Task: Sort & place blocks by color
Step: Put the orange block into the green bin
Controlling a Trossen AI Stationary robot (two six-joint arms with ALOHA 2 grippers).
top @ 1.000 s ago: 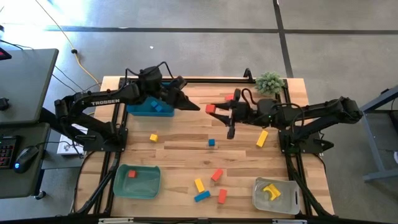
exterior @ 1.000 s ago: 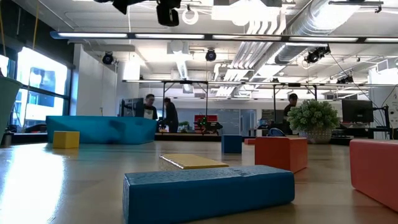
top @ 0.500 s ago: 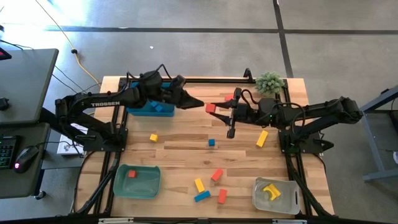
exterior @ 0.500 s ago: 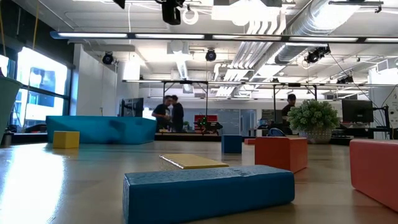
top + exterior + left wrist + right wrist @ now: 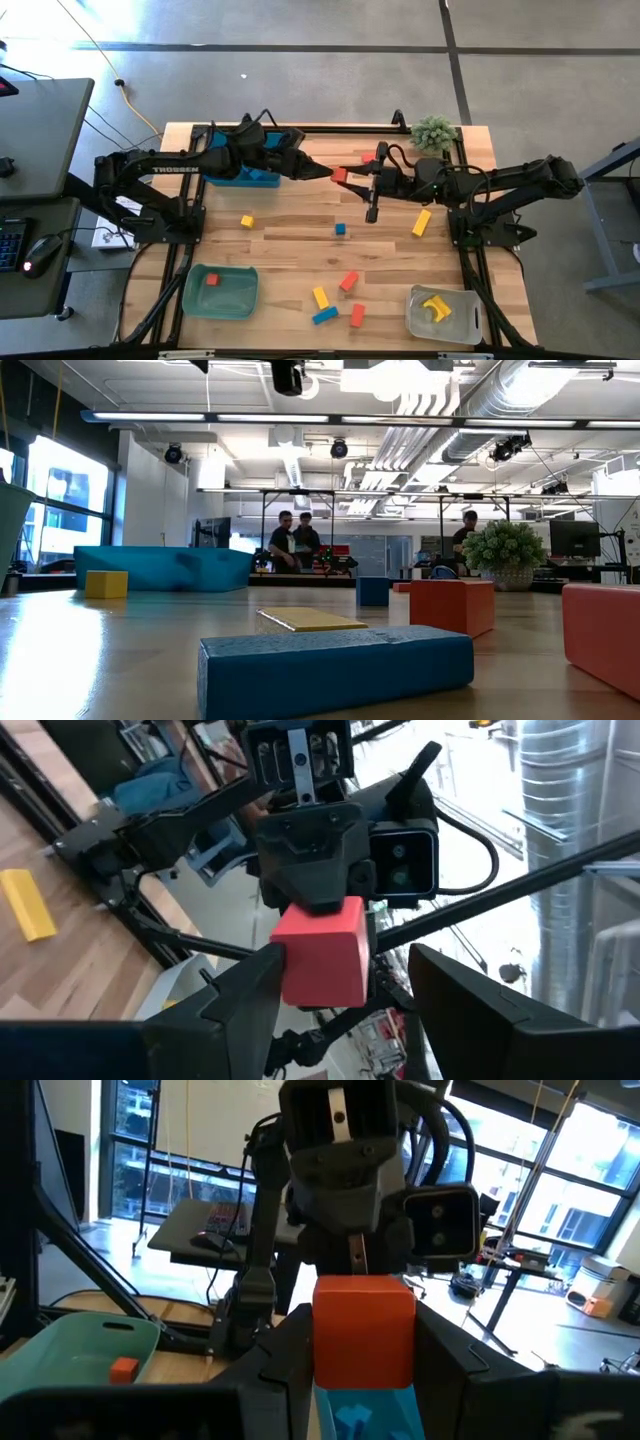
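Nearest to someone standing at the front edge of the pale plank table [image 5: 290, 245], a green bin [image 5: 221, 291] with one red block inside sits on one side and a clear bin [image 5: 444, 314] with yellow pieces on the other; between them lie loose matte, hard-edged blocks: a blue bar [image 5: 324, 316], a yellow bar [image 5: 320, 297] and two red pieces. Farther back, above mid-table, the two dark arms meet nose to nose. The right gripper [image 5: 345, 175] is clamped on a small red cube [image 5: 338, 175], held in the air; in its own wrist view the cube [image 5: 363, 1330] sits squarely between the fingers. The left gripper [image 5: 322, 172] has its jaws spread, one on either side of that same cube [image 5: 324, 963], not yet squeezing it. This looks like a hand-over, and the risk is timing: if the right lets go before the left has closed, the smooth cube would likely drop and tumble away; a skewed pinch on a corner could twist it free. Behind the left arm sits a blue bin [image 5: 238, 176], and a small green plant [image 5: 434, 131] marks the far corner.
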